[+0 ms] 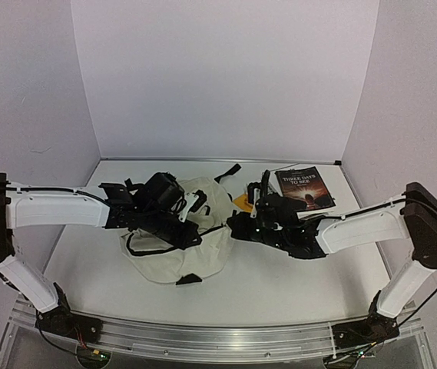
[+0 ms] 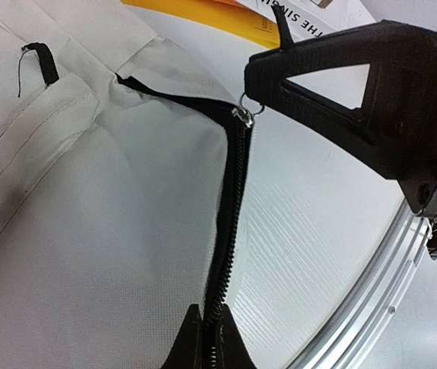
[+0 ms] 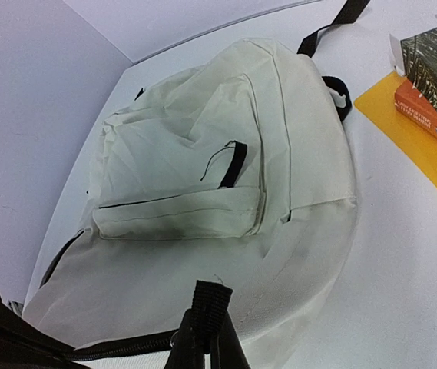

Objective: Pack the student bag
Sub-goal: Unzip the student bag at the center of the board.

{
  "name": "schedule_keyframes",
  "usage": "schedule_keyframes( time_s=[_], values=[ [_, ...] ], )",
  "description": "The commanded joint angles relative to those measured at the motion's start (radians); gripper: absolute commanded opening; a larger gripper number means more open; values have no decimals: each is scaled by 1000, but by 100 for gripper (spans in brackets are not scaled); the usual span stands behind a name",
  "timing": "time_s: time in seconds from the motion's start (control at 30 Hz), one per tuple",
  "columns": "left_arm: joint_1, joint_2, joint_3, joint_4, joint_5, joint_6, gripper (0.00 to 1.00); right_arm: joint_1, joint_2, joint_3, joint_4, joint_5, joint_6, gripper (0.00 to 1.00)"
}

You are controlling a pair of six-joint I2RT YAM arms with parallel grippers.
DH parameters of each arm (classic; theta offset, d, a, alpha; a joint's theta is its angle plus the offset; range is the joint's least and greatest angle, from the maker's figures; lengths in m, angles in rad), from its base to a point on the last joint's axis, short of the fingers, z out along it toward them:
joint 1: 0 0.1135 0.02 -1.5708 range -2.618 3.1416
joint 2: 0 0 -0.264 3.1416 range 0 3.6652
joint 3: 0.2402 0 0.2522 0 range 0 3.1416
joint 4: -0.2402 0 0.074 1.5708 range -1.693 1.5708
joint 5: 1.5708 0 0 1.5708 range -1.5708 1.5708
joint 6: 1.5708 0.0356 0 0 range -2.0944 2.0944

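On a white-walled table (image 1: 87, 269), the zip (image 2: 230, 200) of the bag (image 1: 164, 261) is being pinched by left gripper (image 2: 209, 338) and, at 3 o'clock, right gripper (image 3: 206, 338).

Dark book (image 1: 304, 188) and yellow sheet (image 3: 414, 142) on white table (image 1: 279, 277)

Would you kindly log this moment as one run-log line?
left gripper: shut on student bag zipper edge | right gripper: shut on zipper pull | book: outside bag
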Motion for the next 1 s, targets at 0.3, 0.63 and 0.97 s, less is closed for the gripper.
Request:
schedule_keyframes(
  time_s=[0.3, 0.63, 0.97],
  values=[
    [-8, -123, -113, -150, 63, -102, 10, -120, 126, 120, 50, -161, -171, 0],
    [47, -20, 54, -7, 81, -127, 50, -57, 125, 56, 124, -348, -167, 0],
    [98, 119, 134, 36, 194, -128, 48, -43, 105, 20, 187, -334, -129, 0]
  ],
)
